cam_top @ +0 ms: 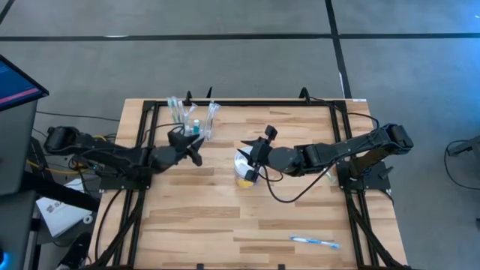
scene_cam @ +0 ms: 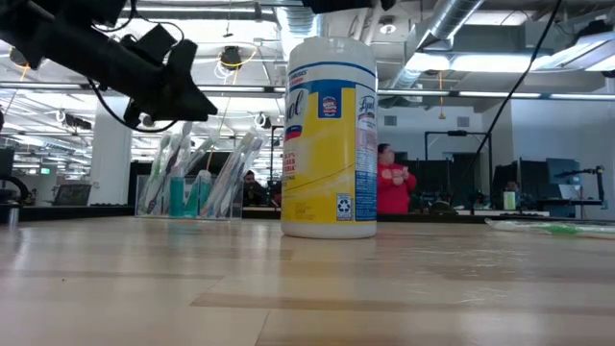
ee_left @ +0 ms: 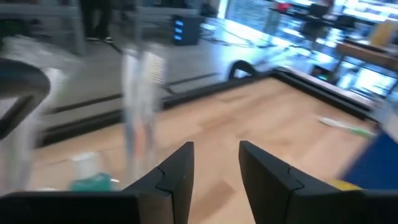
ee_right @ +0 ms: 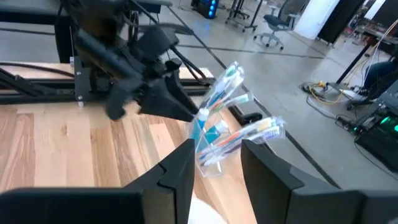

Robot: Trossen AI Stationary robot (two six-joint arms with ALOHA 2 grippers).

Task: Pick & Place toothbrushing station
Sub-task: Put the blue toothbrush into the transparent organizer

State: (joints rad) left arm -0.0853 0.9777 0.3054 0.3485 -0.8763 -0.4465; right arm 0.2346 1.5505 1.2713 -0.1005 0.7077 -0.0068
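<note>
Left arm hanging near the stand, right over the tub, nothing grabbed

High view: toothbrushing station [cam_top: 193, 118] sits at the table's [cam_top: 225, 225] far edge, left gripper [cam_top: 196, 149] just beside it. Low view: it's behind the yellow tub [scene_cam: 330, 136]. Left wrist: fingers [ee_left: 180, 171] apart, empty. Right wrist: right gripper [ee_right: 216, 163] fingers apart over the tub

Clear toothbrushing station [cam_top: 193, 118], seemingly upright, near table's far edge.

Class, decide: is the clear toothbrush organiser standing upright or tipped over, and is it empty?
Upright and not empty. The toothbrushing station stands flat on the table in the low view, with toothbrushes sticking up out of it.
</note>
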